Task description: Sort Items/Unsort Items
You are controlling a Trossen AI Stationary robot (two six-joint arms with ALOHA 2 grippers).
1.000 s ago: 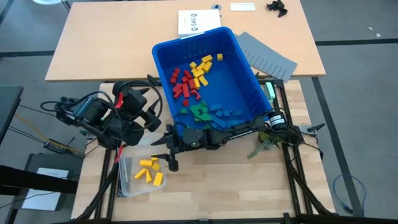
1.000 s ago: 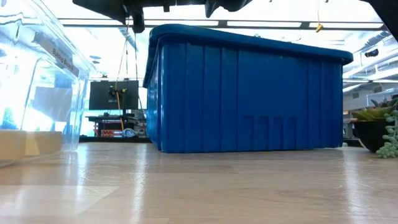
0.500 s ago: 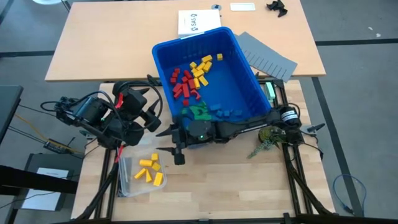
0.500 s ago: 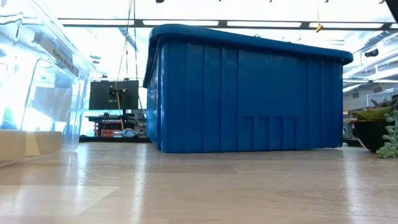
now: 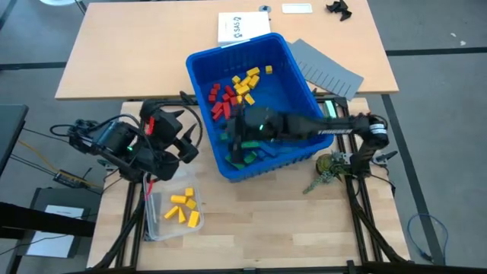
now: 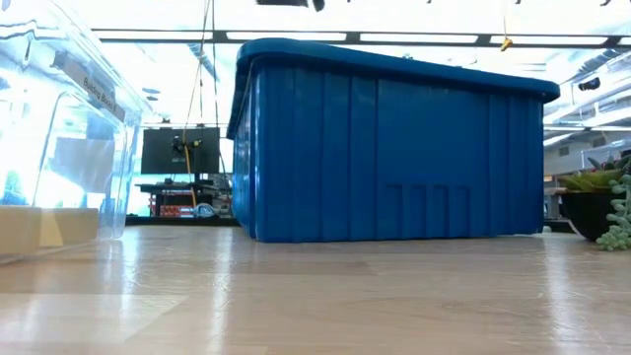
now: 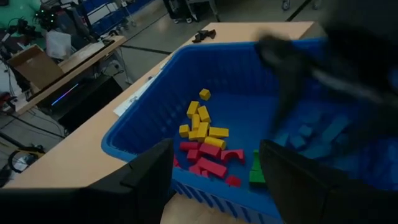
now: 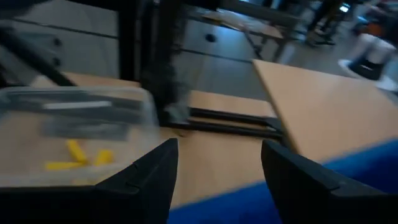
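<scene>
The items lie in a large blue bin (image 5: 293, 57) at the table's middle: red blocks (image 5: 222, 103), yellow blocks (image 5: 245, 84), green ones (image 5: 242, 157) and blue ones (image 5: 280, 147), in colour groups on its floor. More yellow blocks (image 5: 183, 207) lie in a clear container (image 5: 156, 222) near the table's front left. My right gripper (image 5: 230, 138) hangs open above the bin's near left part, pointing toward the table's left, with nothing between its fingers (image 8: 149, 180). My left gripper (image 5: 187, 146) waits open to the left of the bin, facing it (image 7: 214, 180).
Grey slotted sheets (image 5: 327, 68) lie behind the bin on the right, a white paper (image 5: 243, 27) behind it. A small plant (image 5: 327, 171) stands at the right. In the low view the bin (image 6: 394, 148) and the clear container (image 6: 59, 128) stand on bare wood.
My right gripper has risen from well above the table beside the clear container and swung toward the far edge, over the bin's near wall; it now hangs above the green and blue blocks. It has tipped more level and rolled a little. It has stayed open.
</scene>
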